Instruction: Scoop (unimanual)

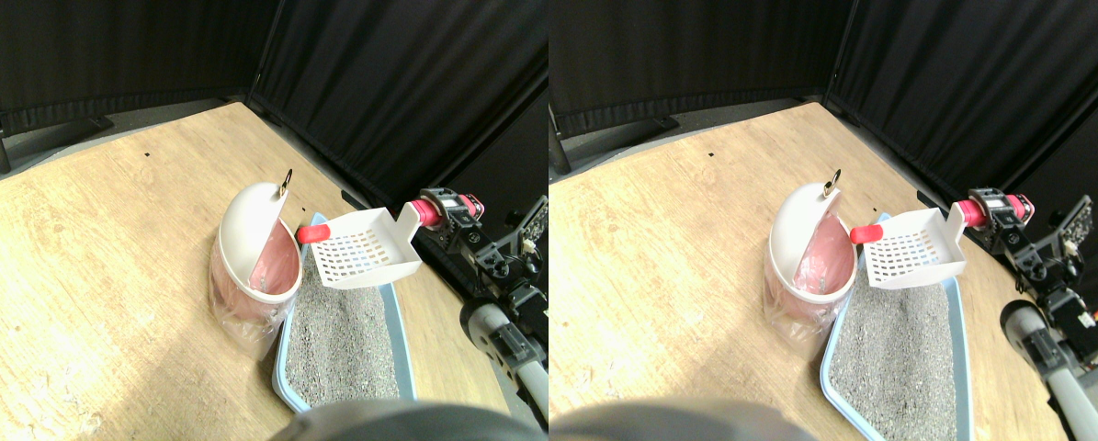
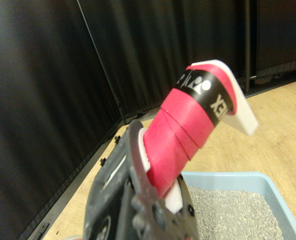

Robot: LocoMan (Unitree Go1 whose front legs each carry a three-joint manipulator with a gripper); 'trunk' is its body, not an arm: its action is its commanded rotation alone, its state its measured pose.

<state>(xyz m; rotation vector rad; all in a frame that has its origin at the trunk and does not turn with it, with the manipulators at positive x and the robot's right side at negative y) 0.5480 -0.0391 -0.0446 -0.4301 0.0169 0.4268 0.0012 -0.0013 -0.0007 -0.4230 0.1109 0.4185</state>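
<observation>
the red piece (image 1: 311, 234) was seen at the scoop's (image 1: 365, 250) front edge, lifted over the litter tray (image 1: 400, 323) beside the bin (image 1: 253, 248); dumping was judged left. the gripper (image 1: 440, 211) was clamped on the handle (image 2: 180, 140).

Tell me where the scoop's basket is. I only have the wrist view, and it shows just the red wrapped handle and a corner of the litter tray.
Observer: The white slotted scoop is in the air over the far end of the blue litter tray.
Operator: Anything in it?
Observer: A small red piece sits at the scoop's corner nearest the bin. The rest of the basket looks empty.
Operator: What bin?
Observer: A white bin with a pink liner stands beside the tray, with its lid tipped open toward the scoop.
</observation>
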